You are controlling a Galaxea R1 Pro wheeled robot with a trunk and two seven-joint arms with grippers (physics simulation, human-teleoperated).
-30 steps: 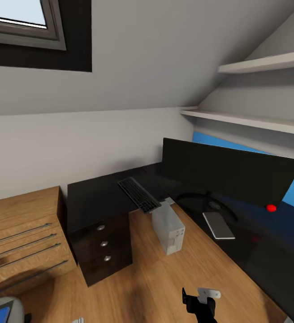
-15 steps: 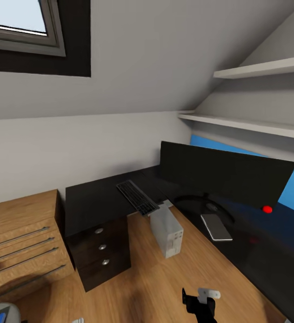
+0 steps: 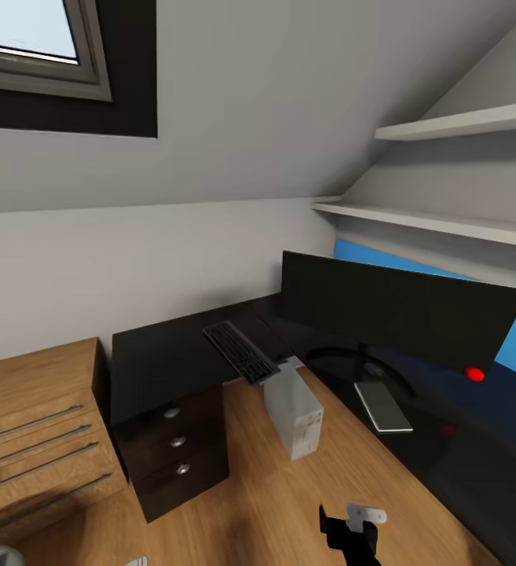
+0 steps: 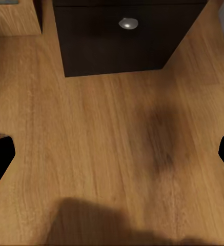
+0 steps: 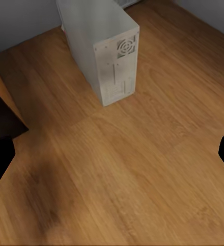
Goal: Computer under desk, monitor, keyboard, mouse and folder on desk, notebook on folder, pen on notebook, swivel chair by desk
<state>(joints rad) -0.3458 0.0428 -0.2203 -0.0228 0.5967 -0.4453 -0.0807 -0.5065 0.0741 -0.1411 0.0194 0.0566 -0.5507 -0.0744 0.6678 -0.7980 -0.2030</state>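
Head camera: high vantage, angled forward and down into the room corner, taking in the counter, monitor and computer from moderate range. Left wrist camera: close above the wooden floor, facing the counter's drawer unit. Right wrist camera: close above the same floor, facing the computer's rear panel. Drawers, computer and floor are each shared with the head view.
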